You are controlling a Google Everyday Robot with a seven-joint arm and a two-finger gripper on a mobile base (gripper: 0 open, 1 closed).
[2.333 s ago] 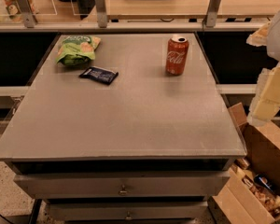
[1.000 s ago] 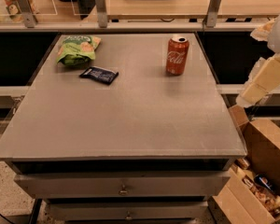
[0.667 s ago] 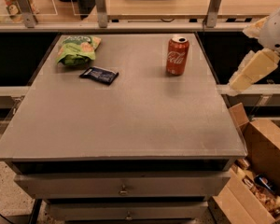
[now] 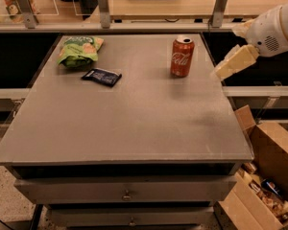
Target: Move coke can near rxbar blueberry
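The coke can [image 4: 182,56] stands upright on the grey table [image 4: 125,123], at the back right. The rxbar blueberry [image 4: 102,76] lies flat at the back left, a dark navy bar just in front of the green bag. My gripper [image 4: 233,62] is at the right edge of the view, a cream-coloured end below the white arm, over the table's right edge. It is to the right of the can and apart from it.
A crinkled green snack bag [image 4: 79,50] lies at the back left, behind the bar. Open cardboard boxes [image 4: 269,176] with clutter stand on the floor to the right. A shelf rail with posts [image 4: 103,6] runs behind the table.
The arm has come down and swung left from the far right, bringing the gripper closer to the can. The can, bar and bag have not moved.
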